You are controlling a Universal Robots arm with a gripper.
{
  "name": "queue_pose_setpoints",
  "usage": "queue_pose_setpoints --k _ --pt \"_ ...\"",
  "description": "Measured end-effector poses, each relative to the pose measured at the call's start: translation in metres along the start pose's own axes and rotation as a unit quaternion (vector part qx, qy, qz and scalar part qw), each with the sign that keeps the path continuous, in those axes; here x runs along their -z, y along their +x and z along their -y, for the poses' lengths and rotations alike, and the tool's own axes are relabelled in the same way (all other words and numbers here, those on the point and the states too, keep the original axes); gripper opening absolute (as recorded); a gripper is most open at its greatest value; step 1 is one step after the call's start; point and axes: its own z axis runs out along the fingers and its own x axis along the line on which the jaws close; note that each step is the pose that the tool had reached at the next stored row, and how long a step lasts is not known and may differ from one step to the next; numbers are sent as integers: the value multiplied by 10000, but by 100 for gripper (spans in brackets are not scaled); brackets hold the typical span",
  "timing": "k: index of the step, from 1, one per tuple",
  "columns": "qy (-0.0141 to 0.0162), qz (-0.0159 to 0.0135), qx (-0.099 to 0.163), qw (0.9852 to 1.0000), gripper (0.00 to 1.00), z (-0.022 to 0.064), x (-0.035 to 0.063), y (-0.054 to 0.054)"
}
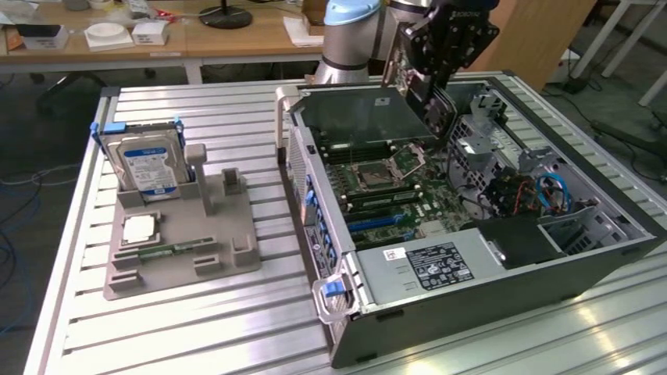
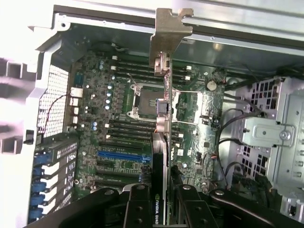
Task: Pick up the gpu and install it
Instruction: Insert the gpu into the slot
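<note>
The graphics card [image 1: 429, 105] is gripped by the pincer [image 1: 443, 66] and is held upright over the open computer case [image 1: 469, 297], at the case's end nearest the far edge of the surface [image 1: 208, 328]. In the wrist view the graphics card [image 2: 166, 142] is seen edge-on, clamped between the two black fingers [image 2: 137, 206] of the pincer [image 2: 165, 202], which are drawn in narrow against its faces. Its silver end bracket [image 2: 169, 33] is pointed away from the pincer, toward the case's wall. The card is held clear of the motherboard [image 2: 114, 118], and it is lined up across the processor socket [image 2: 142, 102], with the long blue slot [image 2: 123, 154] just beside it.

The case is laid on its side with its opening turned upward, so that the motherboard [image 1: 386, 180] is exposed. Toward the edge of the surface at the exterior view's left, well apart from the case, a grey holder [image 1: 198, 234] is placed. A hard drive [image 1: 146, 160] is stood upright in it, a processor chip [image 1: 140, 228] is laid flat on it, and a small memory stick [image 1: 172, 251] is laid just beside the chip.
</note>
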Motion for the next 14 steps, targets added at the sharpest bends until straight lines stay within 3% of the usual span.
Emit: queue_pose_setpoints --k 6,14 --pt "-10 -16 472 9989 25 0 -4 0" --pt "-21 -39 1127 9936 25 0 -10 0"
